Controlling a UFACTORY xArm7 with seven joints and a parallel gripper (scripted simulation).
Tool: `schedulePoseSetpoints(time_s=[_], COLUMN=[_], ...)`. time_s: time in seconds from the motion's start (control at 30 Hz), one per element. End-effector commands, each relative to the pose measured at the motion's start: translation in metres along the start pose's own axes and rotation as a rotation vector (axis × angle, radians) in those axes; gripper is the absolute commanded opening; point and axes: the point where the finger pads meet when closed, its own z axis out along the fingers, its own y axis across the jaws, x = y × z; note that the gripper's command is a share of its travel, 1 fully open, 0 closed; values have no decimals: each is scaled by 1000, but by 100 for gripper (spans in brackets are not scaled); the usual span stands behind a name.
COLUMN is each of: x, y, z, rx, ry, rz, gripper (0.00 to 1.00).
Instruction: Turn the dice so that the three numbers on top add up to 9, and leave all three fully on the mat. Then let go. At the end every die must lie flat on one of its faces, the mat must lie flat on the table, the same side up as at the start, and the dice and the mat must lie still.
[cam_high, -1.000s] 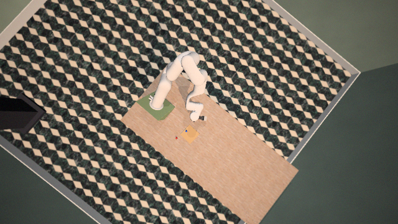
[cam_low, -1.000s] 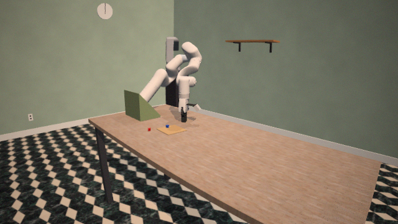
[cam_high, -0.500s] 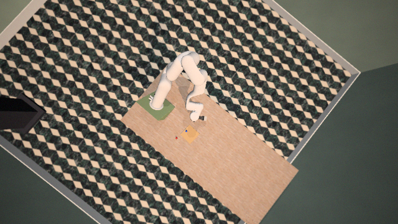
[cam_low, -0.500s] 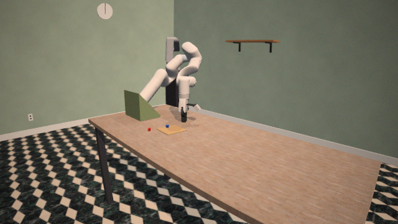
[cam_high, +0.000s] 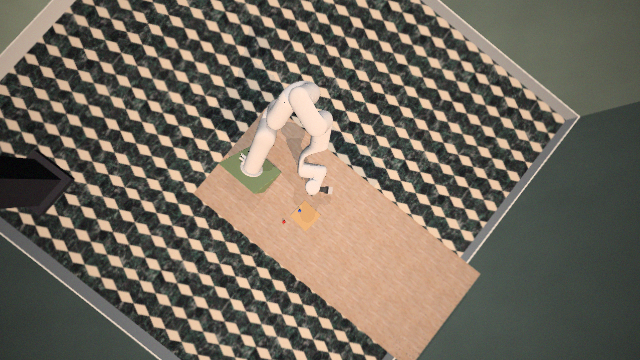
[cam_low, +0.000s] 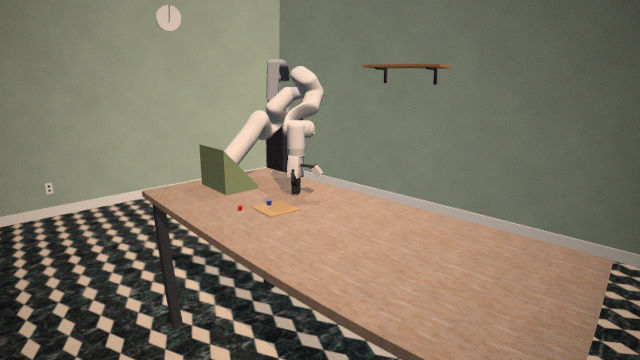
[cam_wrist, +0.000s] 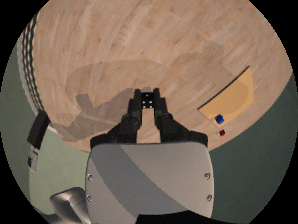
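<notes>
From my remote station I see the fingers (cam_low: 295, 192) pinching the black die (cam_wrist: 147, 100), off the mat (cam_high: 311, 218) (cam_low: 278, 210) (cam_wrist: 231, 104). Blue die (cam_high: 299, 210) (cam_low: 269, 203) (cam_wrist: 219, 119): on the mat, near one corner. Red die (cam_high: 284, 221) (cam_low: 240, 208) (cam_wrist: 222, 133): beside it, on the wood-grain surface (cam_high: 380, 250) (cam_low: 400, 250) (cam_wrist: 130, 35). Top numbers: I cannot tell. Room: green walls (cam_low: 125, 100), dark-and-cream patterned floor (cam_high: 150, 75) (cam_low: 75, 280), round clock (cam_low: 168, 18), brown wall shelf (cam_low: 406, 66) on dark brackets.

Your wooden desk (cam_high: 390, 255) (cam_low: 400, 250) (cam_wrist: 165, 30) carries the orange mat (cam_high: 309, 220) (cam_low: 280, 209) (cam_wrist: 231, 100) and, nearer its long edge, a red die (cam_high: 284, 221) (cam_low: 240, 208) (cam_wrist: 222, 133).
</notes>
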Motion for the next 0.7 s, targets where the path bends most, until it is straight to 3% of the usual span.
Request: schedulePoseSetpoints(time_s=[0.0,0.33,0.67], x=[1,1,1], y=[1,1,1], z=[-18,-84,-91], rx=[-3,-3,-3], ry=[3,3,3], rz=[1,1,1], gripper=[11,11,11])
